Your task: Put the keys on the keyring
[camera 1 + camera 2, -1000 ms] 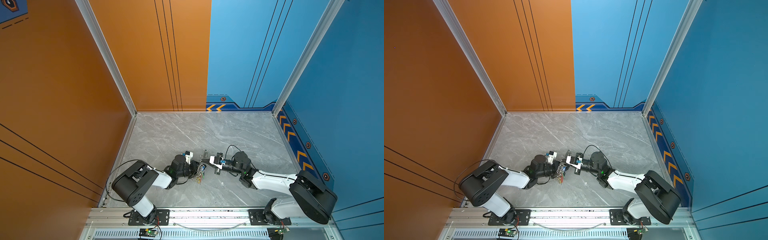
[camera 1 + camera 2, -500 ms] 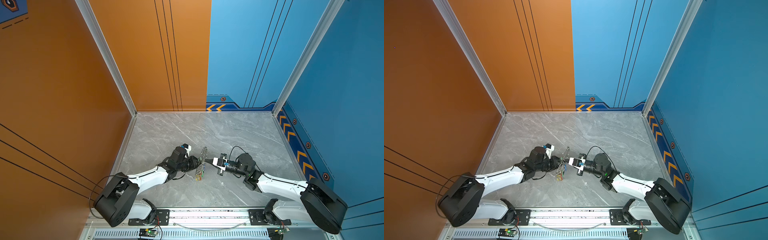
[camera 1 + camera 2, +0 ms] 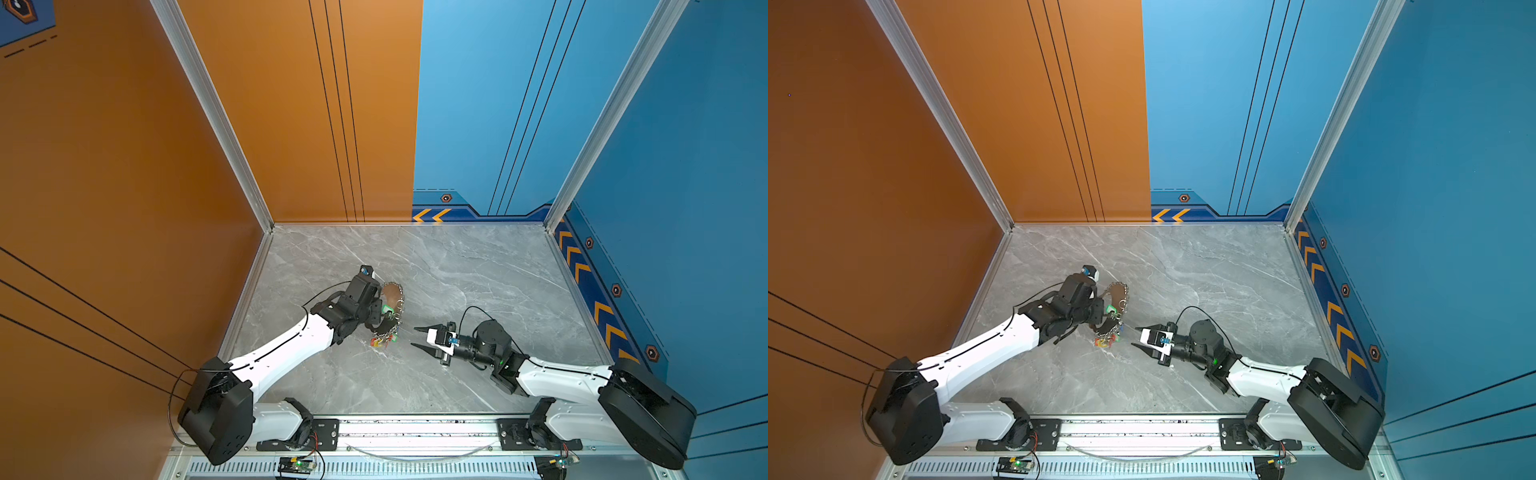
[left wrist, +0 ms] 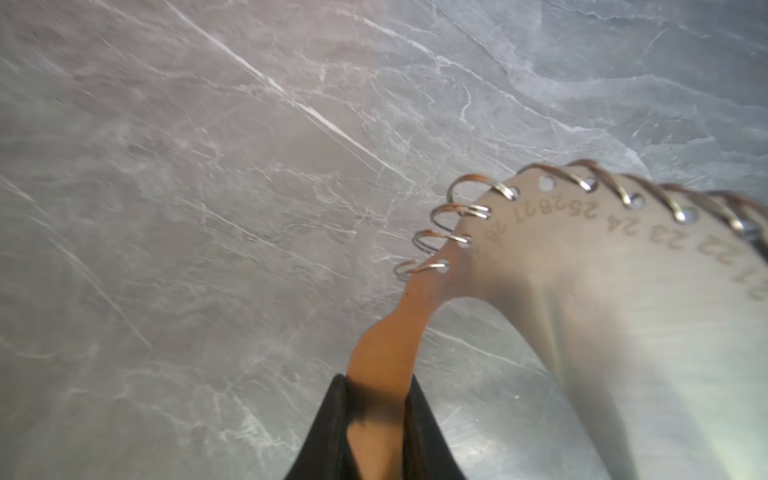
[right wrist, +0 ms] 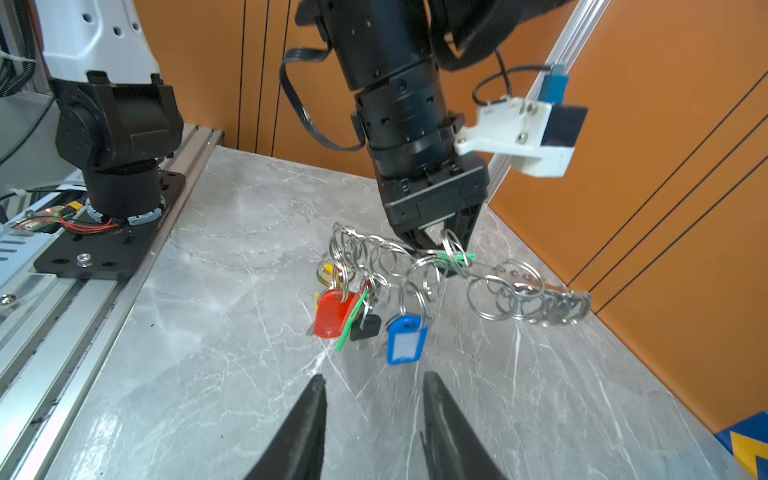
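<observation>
My left gripper is shut on the keyring, a tan flat oval edged with silver rings, and holds it well above the floor. In the left wrist view its narrow tan strip sits pinched in the left gripper, and the numbered plate fills the side. Several keys hang from the rings: a red tag, a blue tag, green and yellow ones. My right gripper is open and empty, a short way from the keys.
Grey marble floor is walled by orange panels on the left and blue panels on the right. The aluminium rail with both arm bases runs along the front edge.
The right gripper has opened and barely moved. The left arm has carried the keyring left and farther back, turning its flat face upward.
</observation>
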`<state>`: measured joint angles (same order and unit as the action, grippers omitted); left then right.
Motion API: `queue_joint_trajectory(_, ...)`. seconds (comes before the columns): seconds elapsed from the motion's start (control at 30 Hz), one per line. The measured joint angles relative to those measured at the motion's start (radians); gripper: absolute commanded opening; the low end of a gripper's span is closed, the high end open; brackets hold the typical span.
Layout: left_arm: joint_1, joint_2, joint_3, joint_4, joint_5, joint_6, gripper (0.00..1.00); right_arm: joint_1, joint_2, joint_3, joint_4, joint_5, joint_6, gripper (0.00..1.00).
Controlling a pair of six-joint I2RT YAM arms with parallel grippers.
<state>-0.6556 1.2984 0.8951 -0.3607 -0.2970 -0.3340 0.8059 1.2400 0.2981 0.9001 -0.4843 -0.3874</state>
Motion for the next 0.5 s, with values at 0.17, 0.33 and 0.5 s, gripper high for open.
queue_joint_trajectory(0.17, -0.124, 0.04, 0.087, -0.016, -0.28, 0.209, 0.02, -0.002, -0.108, -0.006, -0.063, 0.069, -0.001, 0.4)
queue_joint_trajectory(0.33, -0.236, 0.268, 0.206, 0.11, -0.632, 0.577, 0.0, -0.026, -0.294, -0.012, -0.197, 0.23, -0.004, 0.39)
queue_joint_trajectory(0.5, -0.269, 0.572, 0.183, 0.555, -0.851, 1.125, 0.0, -0.098, -0.42, -0.045, -0.23, 0.407, 0.036, 0.38)
